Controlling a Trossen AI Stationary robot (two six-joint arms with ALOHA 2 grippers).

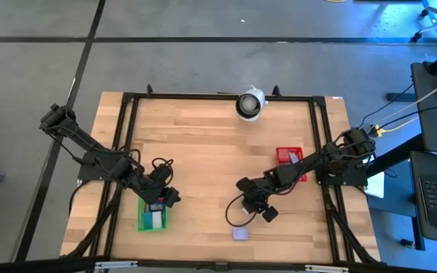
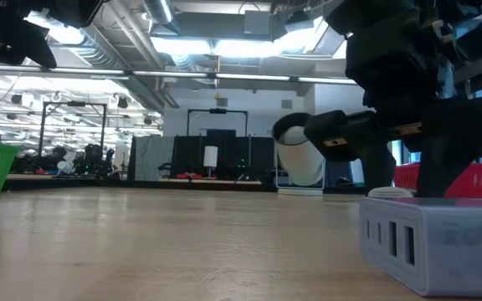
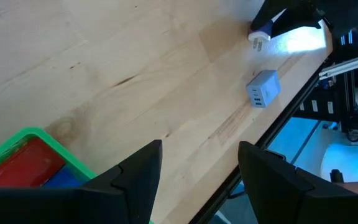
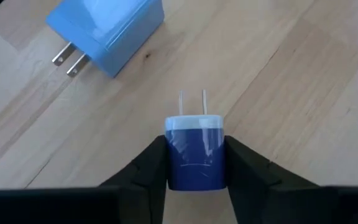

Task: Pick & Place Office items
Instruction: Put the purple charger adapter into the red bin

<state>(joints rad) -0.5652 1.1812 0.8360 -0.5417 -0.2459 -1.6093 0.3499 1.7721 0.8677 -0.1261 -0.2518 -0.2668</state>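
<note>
my right gripper [image 4: 194, 163] is clamped on a dark blue plug [image 4: 194, 152], lower centre of frame, prongs out. light blue charger [image 4: 107, 28] lies upper left. carry step; next: red bin [image 1: 290, 155]. left gripper [image 3: 197, 171] spread, empty, over green bin [image 3: 36, 138].

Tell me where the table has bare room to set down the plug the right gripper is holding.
Bare wood spans the middle, between the green bin, red bin and round camera. It is crowded by the pale charger block under the right gripper, which holds the blue plug.
</note>
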